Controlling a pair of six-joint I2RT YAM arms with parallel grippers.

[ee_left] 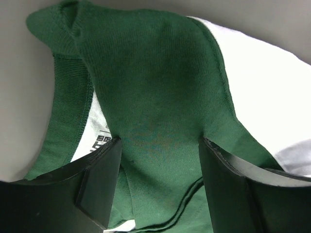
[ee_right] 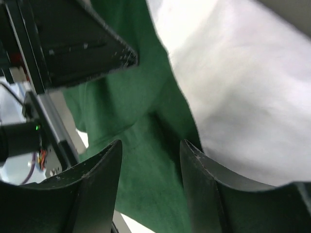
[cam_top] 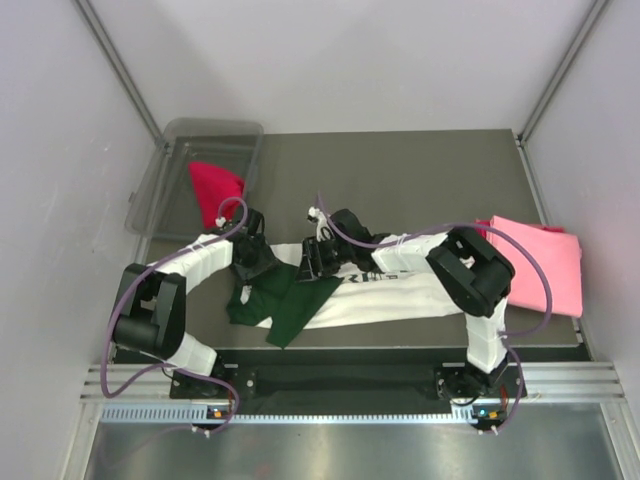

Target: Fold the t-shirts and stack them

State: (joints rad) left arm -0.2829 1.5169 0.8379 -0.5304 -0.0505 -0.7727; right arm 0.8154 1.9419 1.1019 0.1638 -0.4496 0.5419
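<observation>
Pale grey walls [cam_top: 350,60] close in a dark grey table [cam_top: 420,170], with both arms bolted at its near edge.

Biggest thing on it is the white t-shirt [cam_top: 400,295], spread in a long band along the near edge between the two arm bases. Black print shows on its chest, partly hidden by the right arm. Its dark green sleeve [cam_top: 285,305] lies rumpled at the left end, with a corner reaching the table's front lip.

Off to the right, near that side's edge, the pink t-shirt [cam_top: 545,265] lies folded into a neat flat rectangle, just beside the right arm's elbow.

At the far left corner sits a clear grey bin [cam_top: 175,165], and a red t-shirt [cam_top: 212,188] is bunched up inside it.

Both arms bend inward over the green end of the white shirt, wrists close together. The left gripper [ee_left: 160,143] stands with its jaws wide apart, straddling a raised ridge of the green cloth beside the ribbed collar; nothing is pinched. The right gripper [ee_right: 151,145] has its jaws parted about halfway, low over the seam where green meets white, and it has hold of nothing either.
</observation>
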